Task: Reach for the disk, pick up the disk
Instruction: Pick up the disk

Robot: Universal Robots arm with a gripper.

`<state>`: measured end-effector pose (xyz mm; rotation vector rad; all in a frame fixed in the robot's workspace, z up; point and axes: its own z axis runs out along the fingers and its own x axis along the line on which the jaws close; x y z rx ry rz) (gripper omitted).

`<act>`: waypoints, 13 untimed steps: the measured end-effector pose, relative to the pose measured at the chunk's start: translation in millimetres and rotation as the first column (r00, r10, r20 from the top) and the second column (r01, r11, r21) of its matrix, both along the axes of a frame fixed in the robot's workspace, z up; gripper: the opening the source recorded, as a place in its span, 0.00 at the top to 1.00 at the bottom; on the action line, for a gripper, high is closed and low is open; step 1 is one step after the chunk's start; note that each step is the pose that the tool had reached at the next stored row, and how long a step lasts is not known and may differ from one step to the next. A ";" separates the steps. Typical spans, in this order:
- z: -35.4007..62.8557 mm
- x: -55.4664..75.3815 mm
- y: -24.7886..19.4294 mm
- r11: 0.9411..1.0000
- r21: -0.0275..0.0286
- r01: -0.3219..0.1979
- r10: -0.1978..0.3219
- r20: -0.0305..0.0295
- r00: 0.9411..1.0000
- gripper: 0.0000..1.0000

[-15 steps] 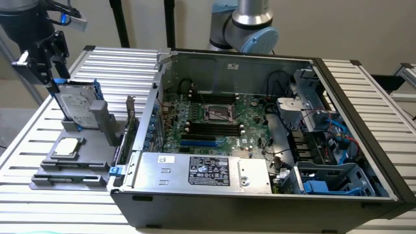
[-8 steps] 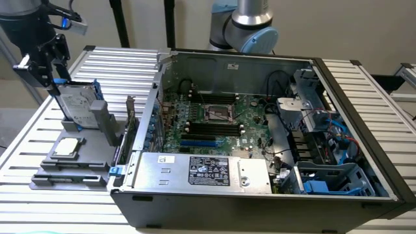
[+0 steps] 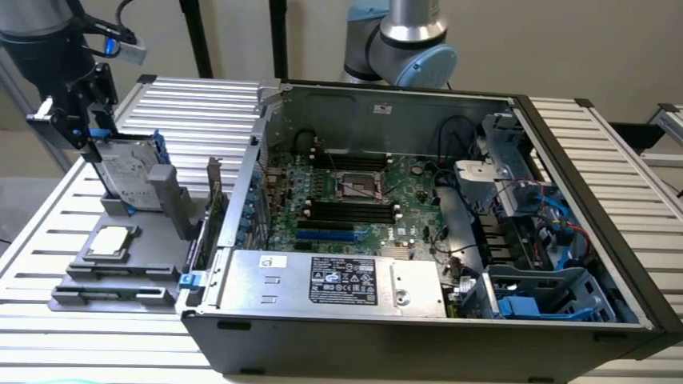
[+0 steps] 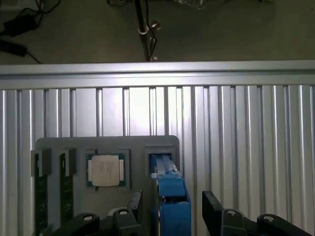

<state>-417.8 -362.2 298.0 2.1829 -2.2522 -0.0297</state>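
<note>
Exterior view: a black robot arm comes down at the exterior view's left, and its black gripper (image 3: 91, 136) hangs just above the flat silver-grey hard disk with a white printed label and bright blue plastic rails (image 3: 128, 172). The disk stands upright on its edge in a slot of a grey plastic fixture (image 3: 117, 276), which lies on the ribbed aluminium table (image 3: 213, 100). A small square silver chip (image 3: 110, 242) sits in a recess of the same fixture, nearer the camera than the disk. To the exterior view's right of the fixture lies a large open black computer case (image 3: 427, 352), with a green motherboard (image 3: 353, 192) inside and a silver box with a black label (image 3: 341, 280) along its near wall.

Wrist view: the gripper (image 4: 172, 199) looks down on the blue upper edge of the disk (image 4: 173, 211), which rises between the 2 black fingers (image 4: 212, 209). The jaws stand wide, 1 finger on each side of the disk, with a gap showing on both sides, so nothing is held. The chip (image 4: 106, 170) lies beside the disk's slot in the fixture (image 4: 108, 142), and 2 dark green memory sticks (image 4: 42, 196) stand in slots beyond the chip.
</note>
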 end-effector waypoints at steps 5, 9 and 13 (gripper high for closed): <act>-3.7 -0.2 0.0 1.000 0.000 0.000 0.000 0.002 1.000 0.40; -5.6 -0.2 0.0 1.000 0.001 0.000 0.000 0.002 1.000 0.40; -6.9 -0.2 0.1 1.000 0.001 0.000 0.000 0.003 1.000 0.40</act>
